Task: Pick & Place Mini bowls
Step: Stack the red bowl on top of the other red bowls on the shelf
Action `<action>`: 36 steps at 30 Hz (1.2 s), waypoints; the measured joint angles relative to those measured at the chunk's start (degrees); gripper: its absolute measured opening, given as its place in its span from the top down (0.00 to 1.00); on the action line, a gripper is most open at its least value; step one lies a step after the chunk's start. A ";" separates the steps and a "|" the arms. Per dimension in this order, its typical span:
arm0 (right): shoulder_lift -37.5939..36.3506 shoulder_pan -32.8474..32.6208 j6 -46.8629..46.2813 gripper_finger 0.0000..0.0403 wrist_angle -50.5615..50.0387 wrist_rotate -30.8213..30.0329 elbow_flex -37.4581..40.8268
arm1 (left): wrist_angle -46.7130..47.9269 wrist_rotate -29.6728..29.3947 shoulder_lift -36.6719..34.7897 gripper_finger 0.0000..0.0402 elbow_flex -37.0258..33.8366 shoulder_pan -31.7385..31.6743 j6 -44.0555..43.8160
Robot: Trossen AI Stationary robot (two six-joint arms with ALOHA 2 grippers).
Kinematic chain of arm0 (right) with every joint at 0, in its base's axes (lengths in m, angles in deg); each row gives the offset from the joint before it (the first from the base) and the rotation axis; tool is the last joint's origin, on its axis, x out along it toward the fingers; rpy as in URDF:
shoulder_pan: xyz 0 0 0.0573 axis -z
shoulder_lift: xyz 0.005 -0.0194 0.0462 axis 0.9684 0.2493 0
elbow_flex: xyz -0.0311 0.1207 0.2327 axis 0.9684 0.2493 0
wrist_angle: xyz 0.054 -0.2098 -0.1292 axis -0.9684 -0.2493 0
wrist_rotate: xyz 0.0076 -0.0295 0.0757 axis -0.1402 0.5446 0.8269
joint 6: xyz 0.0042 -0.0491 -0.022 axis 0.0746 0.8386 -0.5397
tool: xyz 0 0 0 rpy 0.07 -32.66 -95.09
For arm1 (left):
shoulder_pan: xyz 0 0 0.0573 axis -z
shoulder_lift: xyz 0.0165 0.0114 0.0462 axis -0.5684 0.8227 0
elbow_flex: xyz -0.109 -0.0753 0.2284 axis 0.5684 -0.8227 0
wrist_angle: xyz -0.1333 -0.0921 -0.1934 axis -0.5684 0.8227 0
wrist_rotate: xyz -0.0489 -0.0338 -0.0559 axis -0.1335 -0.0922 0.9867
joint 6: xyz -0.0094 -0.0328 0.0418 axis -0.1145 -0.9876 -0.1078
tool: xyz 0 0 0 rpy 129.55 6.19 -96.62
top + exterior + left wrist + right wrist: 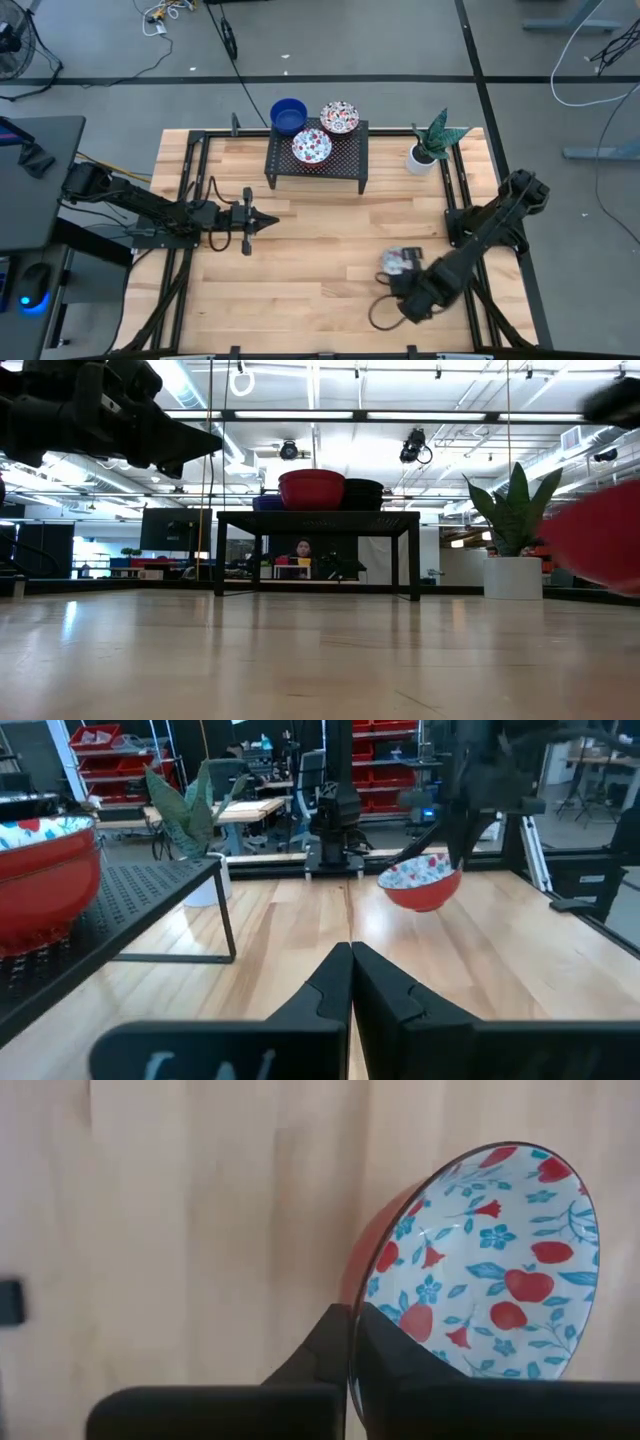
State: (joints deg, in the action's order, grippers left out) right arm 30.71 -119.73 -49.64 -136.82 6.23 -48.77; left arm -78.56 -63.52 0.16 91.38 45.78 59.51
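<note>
Red-backed floral mini bowl (490,1270) pinched in right tool (350,1342).

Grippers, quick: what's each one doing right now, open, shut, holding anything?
Left gripper: shut, empty, hovering over the table's left side.
Right gripper: shut on the rim of a floral mini bowl, near the table's front right.

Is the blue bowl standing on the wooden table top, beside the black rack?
No, in the high view the blue bowl sits on the black rack, at its corner, next to two patterned bowls.
</note>
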 joint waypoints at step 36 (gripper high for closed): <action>2.18 50.32 91.80 0.99 23.54 -6.09 -29.68 | 3.69 -2.84 0.00 0.97 -0.07 6.25 -10.37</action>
State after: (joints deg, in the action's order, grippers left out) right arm 32.90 -69.42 42.17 -113.28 0.14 -78.45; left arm -74.87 -66.36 0.16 91.31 52.03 49.13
